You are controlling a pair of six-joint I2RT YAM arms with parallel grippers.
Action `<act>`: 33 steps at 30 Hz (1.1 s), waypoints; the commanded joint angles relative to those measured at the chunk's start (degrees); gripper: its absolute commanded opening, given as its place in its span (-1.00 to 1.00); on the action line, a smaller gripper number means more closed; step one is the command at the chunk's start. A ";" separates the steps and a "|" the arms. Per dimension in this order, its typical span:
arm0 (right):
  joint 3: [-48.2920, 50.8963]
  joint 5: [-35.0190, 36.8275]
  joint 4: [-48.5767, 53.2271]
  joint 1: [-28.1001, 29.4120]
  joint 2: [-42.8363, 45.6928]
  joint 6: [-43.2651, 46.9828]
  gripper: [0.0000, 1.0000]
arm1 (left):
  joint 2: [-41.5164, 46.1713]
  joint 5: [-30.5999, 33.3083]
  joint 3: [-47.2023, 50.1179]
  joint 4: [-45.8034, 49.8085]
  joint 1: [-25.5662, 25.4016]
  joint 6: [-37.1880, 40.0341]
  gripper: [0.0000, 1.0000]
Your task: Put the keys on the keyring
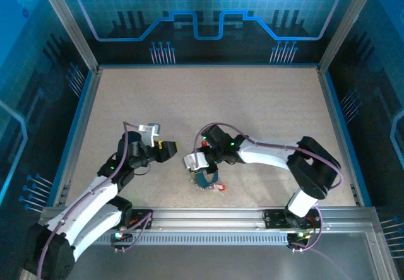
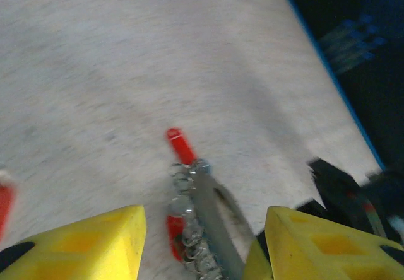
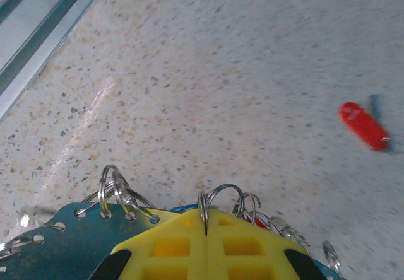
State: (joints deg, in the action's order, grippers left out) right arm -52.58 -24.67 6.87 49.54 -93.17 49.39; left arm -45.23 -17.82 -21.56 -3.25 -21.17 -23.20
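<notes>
Keyring (image 1: 206,180) sits at the front middle of the worktop (image 1: 265,110), pinched at its rim by the right pincer (image 3: 205,220), whose fingers are pressed together. Small split rings (image 3: 113,182) and a red-headed key (image 2: 182,146) hang from it, and the left pincer (image 2: 203,223) moves spread and empty above the worktop, well to the left of it. A loose red key (image 3: 365,125) lies apart on the worktop, so threading seems partway done, though the left wrist view is blurred. The next move calls for the left pincer to pick up that key and line its hole up with a split ring.
</notes>
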 commanded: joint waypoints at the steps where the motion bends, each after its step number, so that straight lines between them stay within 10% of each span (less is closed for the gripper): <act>1: 5.36 -5.94 -11.94 -3.03 5.61 -8.95 -1.00 | 0.58 -6.15 0.93 -12.06 -1.68 8.84 0.03; 11: 15.14 -12.45 -27.33 -12.05 17.66 -22.88 -1.00 | -2.23 -21.64 -8.67 3.41 -5.42 38.44 -0.05; 33: 19.45 -17.16 -21.39 -13.81 28.84 -20.49 -1.00 | -13.21 -26.40 -13.63 3.07 -11.09 58.89 -0.30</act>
State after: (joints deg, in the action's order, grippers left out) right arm -33.30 -40.97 -15.86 34.63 -65.89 26.92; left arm -58.04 -40.58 -32.93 -1.13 -31.70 31.24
